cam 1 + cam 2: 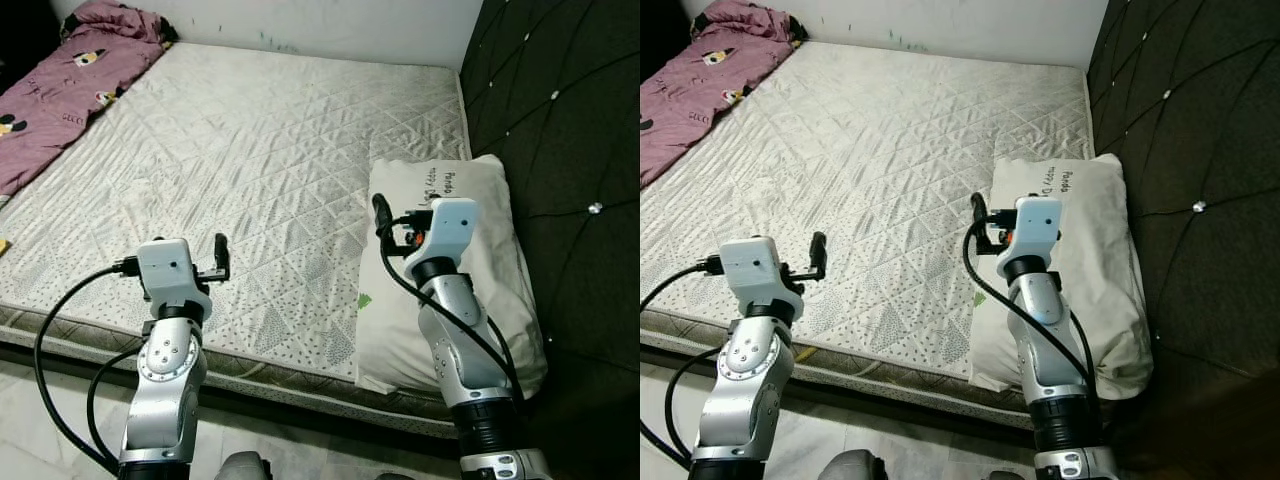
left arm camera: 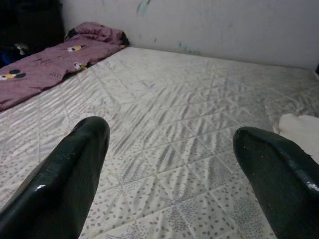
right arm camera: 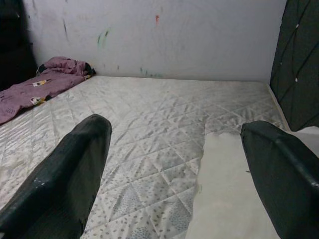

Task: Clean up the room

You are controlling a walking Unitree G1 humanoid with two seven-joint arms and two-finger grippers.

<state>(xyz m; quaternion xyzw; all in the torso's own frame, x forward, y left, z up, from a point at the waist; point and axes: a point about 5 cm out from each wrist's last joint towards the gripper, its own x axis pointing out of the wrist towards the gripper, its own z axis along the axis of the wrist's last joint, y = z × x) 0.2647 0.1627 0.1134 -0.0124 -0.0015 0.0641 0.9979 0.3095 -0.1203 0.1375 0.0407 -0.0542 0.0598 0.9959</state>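
A white quilted mattress lies before me. A white pillow with small printed writing rests at its right end, against the black headboard. A purple patterned blanket is crumpled along the far left side. My left gripper hovers open over the mattress's near edge, nothing between its fingers. My right gripper is open too, held above the pillow's left edge, with the mattress beyond it.
The black tufted headboard walls off the right side. A marked white wall runs along the far side of the mattress. Pale floor shows below the near edge.
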